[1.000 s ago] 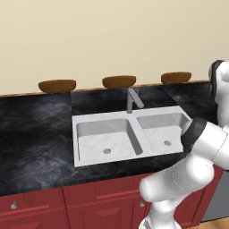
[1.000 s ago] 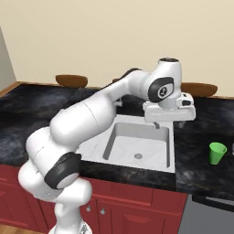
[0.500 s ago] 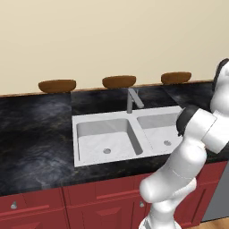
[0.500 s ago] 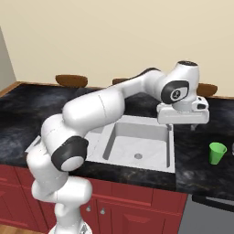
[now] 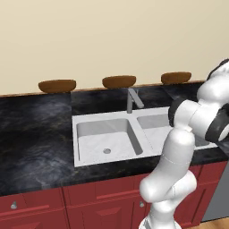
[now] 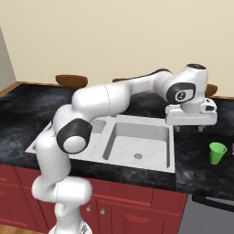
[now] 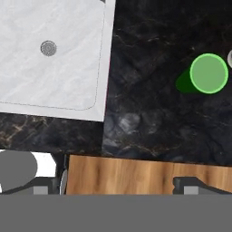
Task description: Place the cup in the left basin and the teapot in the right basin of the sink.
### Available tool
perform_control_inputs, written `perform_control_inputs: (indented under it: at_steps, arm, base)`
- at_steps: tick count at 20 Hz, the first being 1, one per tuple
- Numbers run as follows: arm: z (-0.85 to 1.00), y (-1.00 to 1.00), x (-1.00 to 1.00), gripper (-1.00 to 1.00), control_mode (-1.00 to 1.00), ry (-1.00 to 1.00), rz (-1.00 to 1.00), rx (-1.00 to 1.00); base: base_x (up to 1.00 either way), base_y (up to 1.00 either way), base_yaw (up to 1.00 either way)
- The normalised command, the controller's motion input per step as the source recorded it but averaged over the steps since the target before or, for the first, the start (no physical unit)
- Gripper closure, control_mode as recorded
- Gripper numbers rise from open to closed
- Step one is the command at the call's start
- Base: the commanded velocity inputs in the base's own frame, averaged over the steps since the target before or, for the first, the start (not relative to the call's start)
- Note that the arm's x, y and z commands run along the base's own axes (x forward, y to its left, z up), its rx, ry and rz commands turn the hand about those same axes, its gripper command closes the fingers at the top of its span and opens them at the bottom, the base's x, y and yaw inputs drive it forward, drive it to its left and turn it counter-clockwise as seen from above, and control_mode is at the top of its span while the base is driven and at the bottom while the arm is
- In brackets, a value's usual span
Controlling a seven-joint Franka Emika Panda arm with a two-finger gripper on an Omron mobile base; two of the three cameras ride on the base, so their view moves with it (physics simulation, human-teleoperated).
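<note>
Cup [image 6: 217,152] upright on the black surface [image 6: 201,160] right of the sink [image 6: 137,141], white arm stretched out over the sink's right edge, hand pointing down, fingers [image 6: 200,129] spread wide, holding nothing, well apart from the cup.

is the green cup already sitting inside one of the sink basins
No, the cup stands upright on the black counter to the right of the sink, outside both basins.

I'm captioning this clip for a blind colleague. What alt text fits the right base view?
A white robot arm reaches over a double sink in a black counter, its open hand hovering above the counter right of the right basin. A green cup stands upright further right.
</note>
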Motion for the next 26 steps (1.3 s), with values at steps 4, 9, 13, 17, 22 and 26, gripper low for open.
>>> perform_control_inputs:
  at_steps: [4,9,13,17,22,26]
  arm:
    - [-0.25,-0.19,0.30,-1.00,-1.00,0.00,0.00,0.00]
    - [-0.25,-0.25,0.31,-1.00,-1.00,0.00,0.00,0.01]
    - [-0.12,-0.34,0.26,-1.00,-1.00,0.00,0.00,0.05]
    - [-0.13,-0.34,0.23,-1.00,-1.00,0.00,0.00,0.04]
    - [-0.16,-0.26,0.25,-1.00,-1.00,0.00,0.00,0.02]
    - [-0.23,-0.22,0.24,-1.00,-1.00,0.00,0.00,0.02]
  base:
    - [0.00,0.00,0.00]
    - [0.00,0.00,0.00]
    - [0.00,0.00,0.00]
    - [0.00,0.00,0.00]
    - [0.00,0.00,0.00]
    - [0.00,0.00,0.00]
